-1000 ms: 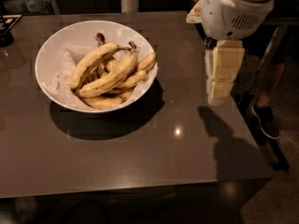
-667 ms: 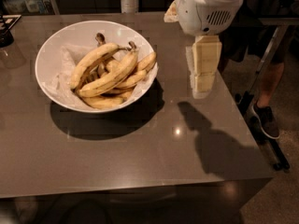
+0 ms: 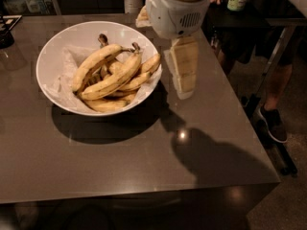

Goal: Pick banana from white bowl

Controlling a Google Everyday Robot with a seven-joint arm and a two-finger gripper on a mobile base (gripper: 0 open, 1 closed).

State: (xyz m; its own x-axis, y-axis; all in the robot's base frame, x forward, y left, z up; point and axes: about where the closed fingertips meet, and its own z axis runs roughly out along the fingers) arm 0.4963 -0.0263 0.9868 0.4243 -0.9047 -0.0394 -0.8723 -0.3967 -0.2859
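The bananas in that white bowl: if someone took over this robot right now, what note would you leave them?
Gripper: hangs pointing down over the table, just right of the white bowl, carrying no banana.
Banana: the long one lies on top of the pile in the bowl, stem end toward the far rim, untouched.
Done: nothing picked yet.
Left: bring the gripper over the bowl, lower it, grip the banana, lift it out.
Mind: a person's leg is close by the table's right edge.

Glossy table (image 3: 120,171); paper-lined white bowl (image 3: 72,36); matt plastic hand (image 3: 184,91) beside it.
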